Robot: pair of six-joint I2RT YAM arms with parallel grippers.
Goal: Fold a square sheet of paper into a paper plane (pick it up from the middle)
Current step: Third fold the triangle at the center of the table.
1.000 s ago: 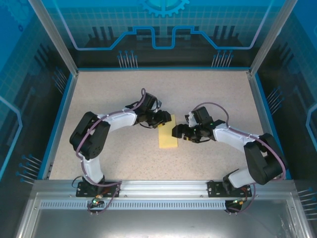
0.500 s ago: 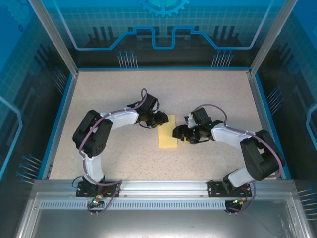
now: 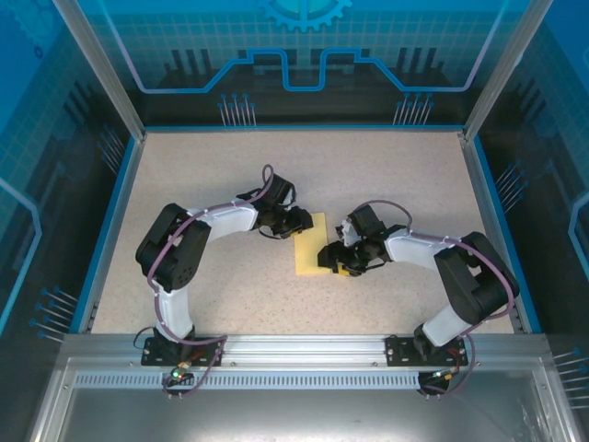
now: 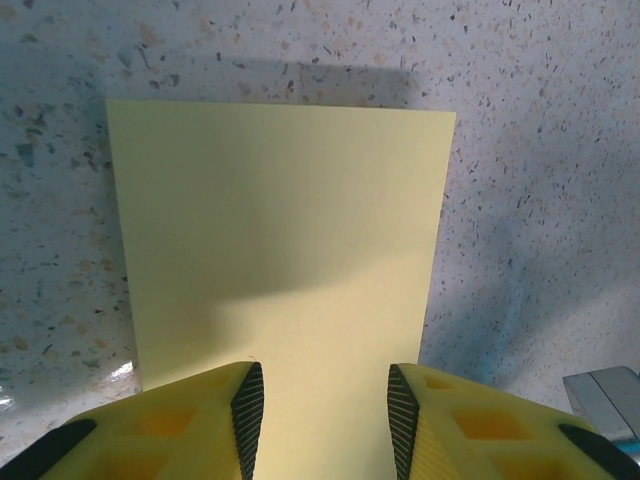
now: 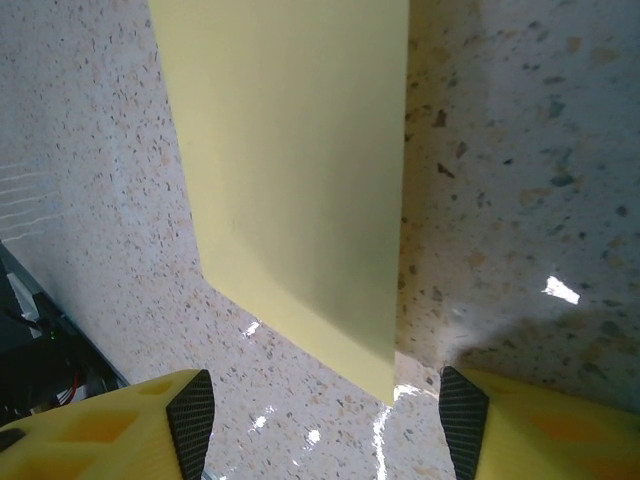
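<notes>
Square sheet of paper (image 3: pixel 312 244) lies flat ahead of both tools, apparently halved once; all further folds are outstanding. Left gripper (image 4: pixel 324 400) and right gripper (image 5: pixel 326 415): released, grasping nothing.

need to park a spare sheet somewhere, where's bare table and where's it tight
Bare table runs along the far wall, and also between the yellow paper and the near rail. It is crowded at the centre: the left gripper and right gripper both sit at the paper's edges.
</notes>
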